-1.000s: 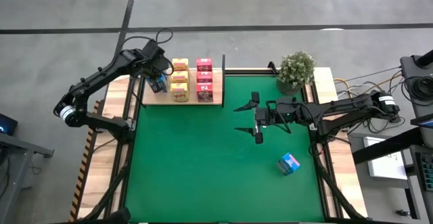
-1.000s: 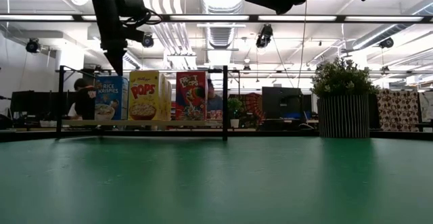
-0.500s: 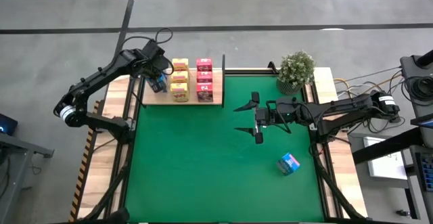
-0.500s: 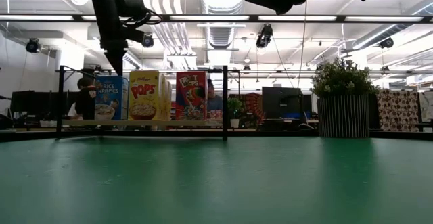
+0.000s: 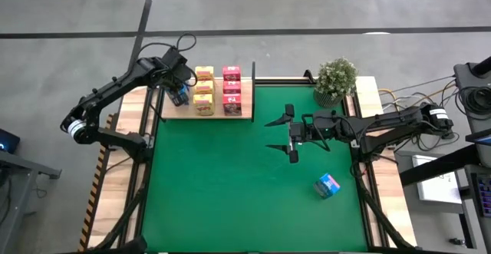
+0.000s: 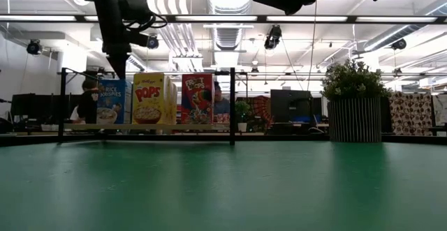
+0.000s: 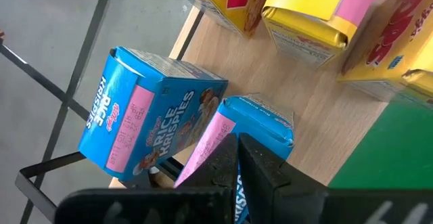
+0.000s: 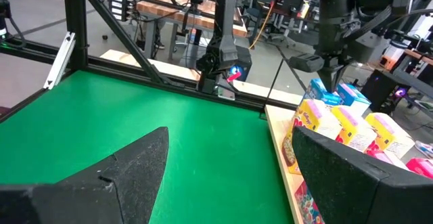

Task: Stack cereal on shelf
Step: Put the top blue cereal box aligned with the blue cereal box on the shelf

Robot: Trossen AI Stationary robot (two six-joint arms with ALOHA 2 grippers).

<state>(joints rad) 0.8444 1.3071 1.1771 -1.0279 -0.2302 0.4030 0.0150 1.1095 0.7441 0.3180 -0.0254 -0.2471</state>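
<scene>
Tools first: your right tool [image 5: 279,136] hung wide open over the green mat [image 5: 230,192]; your left tool [image 5: 177,90] was pinched shut, empty, above the shelf [image 5: 245,110]. You would grip the light, crushable blue box [image 5: 328,185], near the bench's right edge, across its flat faces.

The green mat [image 5: 230,177] lies mostly open; only a blue box [image 5: 328,185] and the potted plant [image 5: 335,80] obstruct near its right edge.
</scene>
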